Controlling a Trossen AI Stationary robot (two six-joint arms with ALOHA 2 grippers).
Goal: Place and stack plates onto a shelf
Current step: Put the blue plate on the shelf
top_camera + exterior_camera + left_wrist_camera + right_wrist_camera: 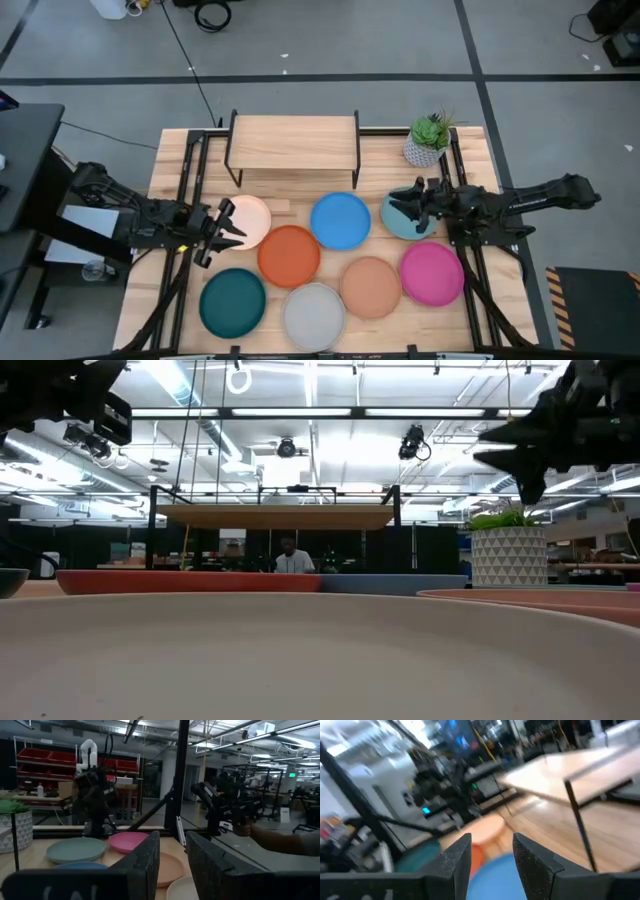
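Left gripper [222, 230], fingers parted and empty, hovers at the cream plate [250, 218]. Right gripper [408, 207] (fingers likewise apart) is over the pale blue plate [398, 222]. All plates lie on the surface [175, 160] before the bare shelf [293, 143].

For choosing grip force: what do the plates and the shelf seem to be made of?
The plates, e.g. the orange plate, look like matte plastic or silicone: flat, even colour, no glare; ceramic cannot be excluded. The shelf has a pale wooden top with visible grain, apparently unvarnished, on thin black legs that look like painted metal.
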